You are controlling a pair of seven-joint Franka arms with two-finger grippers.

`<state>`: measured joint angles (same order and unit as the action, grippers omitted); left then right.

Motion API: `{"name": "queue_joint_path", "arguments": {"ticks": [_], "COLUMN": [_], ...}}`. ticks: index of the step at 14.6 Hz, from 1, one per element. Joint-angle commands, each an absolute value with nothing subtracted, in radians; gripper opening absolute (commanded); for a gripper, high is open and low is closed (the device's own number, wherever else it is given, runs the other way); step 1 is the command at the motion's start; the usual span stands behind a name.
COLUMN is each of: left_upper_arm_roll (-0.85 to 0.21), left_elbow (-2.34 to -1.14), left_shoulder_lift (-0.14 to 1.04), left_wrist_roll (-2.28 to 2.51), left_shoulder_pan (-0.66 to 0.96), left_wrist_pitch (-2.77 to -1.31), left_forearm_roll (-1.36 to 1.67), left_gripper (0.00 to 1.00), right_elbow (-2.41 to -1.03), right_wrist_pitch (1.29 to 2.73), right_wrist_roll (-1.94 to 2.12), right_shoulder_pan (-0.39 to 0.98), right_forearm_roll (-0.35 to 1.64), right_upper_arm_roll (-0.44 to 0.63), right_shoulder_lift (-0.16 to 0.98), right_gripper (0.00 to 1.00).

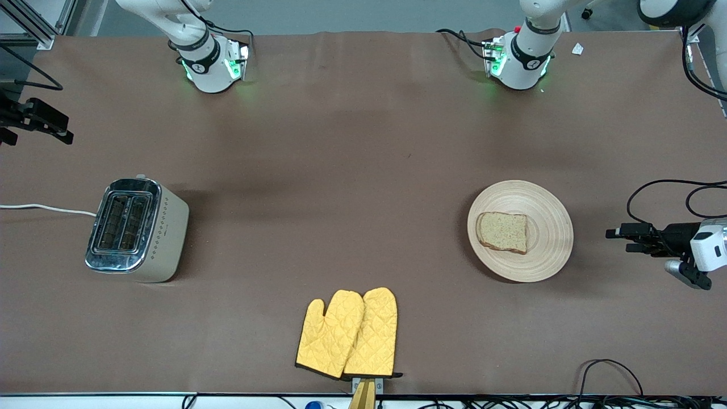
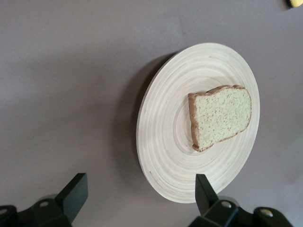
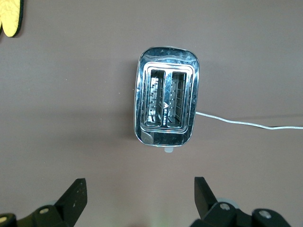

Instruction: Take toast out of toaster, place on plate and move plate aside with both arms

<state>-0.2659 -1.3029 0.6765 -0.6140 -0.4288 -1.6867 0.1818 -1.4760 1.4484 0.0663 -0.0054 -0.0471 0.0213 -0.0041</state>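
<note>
My left tool (image 2: 137, 198) and right tool (image 3: 137, 198) hang released; the plate (image 1: 554, 227), stiff and light, wants gripping at its three-o'clock rim, toast (image 1: 504, 232) crumbly.

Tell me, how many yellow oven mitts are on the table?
2. The two oven mitts lie side by side, overlapping, at the table edge nearest the front camera, about midway between the toaster and the plate. Nothing suggests a third is hidden.

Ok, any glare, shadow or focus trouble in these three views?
Front view: even light, green glow at both arm bases, soft shadow beside the toaster. Right wrist view: its chrome top mirrors the light, slots still readable. Left wrist view: plate casts a dark crescent shadow; toast sharp.
</note>
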Motion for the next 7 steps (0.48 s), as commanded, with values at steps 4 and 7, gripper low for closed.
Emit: {"name": "queue_joint_path", "arguments": {"ticks": [4,7], "left_upper_arm_roll": [-0.256,-0.259], "left_elbow": [-1.307,-1.312], "left_shoulder_lift": [0.435,0.329], "left_wrist_roll": [-0.48,-0.286], "left_shoulder_pan": [-0.246,-0.209], "left_wrist_pitch": [-1.667,-1.626], "left_forearm_roll": [-0.014,-0.04], "left_gripper": [1.0,1.0], "right_elbow": [-1.463,-1.463], "right_wrist_pitch": [1.43,1.431], "right_wrist_roll": [0.049,0.049], "right_shoulder_pan": [0.0,0.002], "right_forearm_roll": [-0.063,-0.061], "right_upper_arm_roll": [0.012,0.012], "right_shoulder_lift": [-0.005,-0.003], "right_gripper": [1.0,1.0]}}
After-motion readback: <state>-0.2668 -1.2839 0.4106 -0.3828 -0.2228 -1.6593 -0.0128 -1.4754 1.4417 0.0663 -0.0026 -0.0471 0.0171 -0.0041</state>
